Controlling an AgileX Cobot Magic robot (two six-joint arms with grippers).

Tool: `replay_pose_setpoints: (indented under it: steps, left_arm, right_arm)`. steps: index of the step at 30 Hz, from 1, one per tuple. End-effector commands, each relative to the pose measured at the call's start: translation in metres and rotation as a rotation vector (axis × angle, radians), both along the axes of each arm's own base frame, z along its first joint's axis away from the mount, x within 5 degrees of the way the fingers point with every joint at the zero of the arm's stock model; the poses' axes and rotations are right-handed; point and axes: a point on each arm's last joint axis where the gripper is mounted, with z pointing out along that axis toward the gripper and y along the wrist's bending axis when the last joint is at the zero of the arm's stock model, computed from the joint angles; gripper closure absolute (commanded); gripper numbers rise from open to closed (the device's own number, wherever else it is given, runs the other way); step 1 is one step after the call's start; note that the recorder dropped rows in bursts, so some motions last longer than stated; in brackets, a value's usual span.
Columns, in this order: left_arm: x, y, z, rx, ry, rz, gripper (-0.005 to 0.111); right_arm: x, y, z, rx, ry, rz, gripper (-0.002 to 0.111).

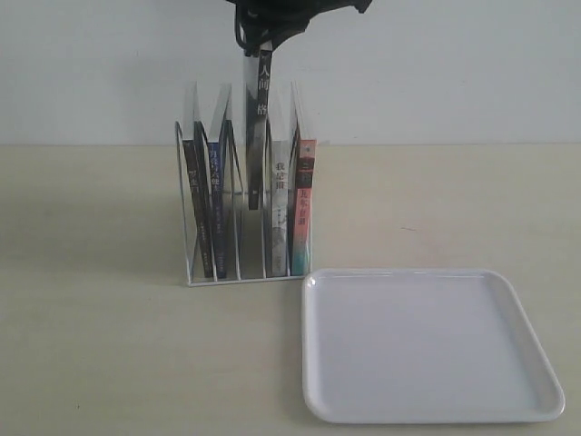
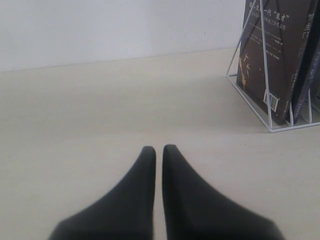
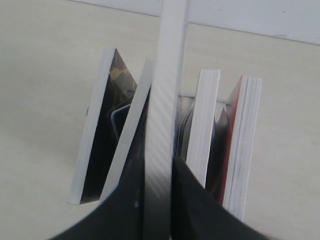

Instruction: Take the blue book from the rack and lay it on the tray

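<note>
Blue book (image 1: 214,195) standing in rack (image 1: 186,211), right claw (image 1: 262,41) above, clamping dark-spined book (image 1: 260,118)

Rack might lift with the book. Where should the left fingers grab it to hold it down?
Pinch the rack's outer left wire loop near its top, coming in from the left. That side is open, the wire is thin and upright, and the raised book and right gripper are apart from it.
</note>
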Motion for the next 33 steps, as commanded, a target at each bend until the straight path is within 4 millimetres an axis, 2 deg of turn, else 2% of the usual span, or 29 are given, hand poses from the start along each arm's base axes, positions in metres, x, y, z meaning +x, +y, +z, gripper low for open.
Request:
replay_pose_setpoints:
  steps: [1,20,22,27,31,33]
  left_arm:
    - [0.0,0.0,0.003,-0.001,-0.022,0.002,0.102]
    - [0.0,0.0,0.003,-0.001,-0.022,0.002,0.102]
    - [0.0,0.0,0.003,-0.001,-0.022,0.002,0.102]
    - [0.0,0.0,0.003,-0.001,-0.022,0.002,0.102]
    - [0.0,0.0,0.003,-0.001,-0.022,0.002,0.102]
    - [0.0,0.0,0.003,-0.001,-0.022,0.002,0.102]
  right_arm:
    - [0.0,-0.001,0.007,0.016,-0.033,0.0,0.108]
    - [0.025,0.022,-0.063,-0.059,0.095,0.008,0.108]
    - [0.025,0.022,-0.065,-0.064,0.096,0.012,0.104]
    - [0.026,0.024,-0.069,-0.058,0.112,0.016,0.074]
    - [0.024,0.022,-0.062,-0.05,0.098,0.015,0.072]
    - [0.02,0.019,-0.05,-0.036,0.08,0.015,0.072]
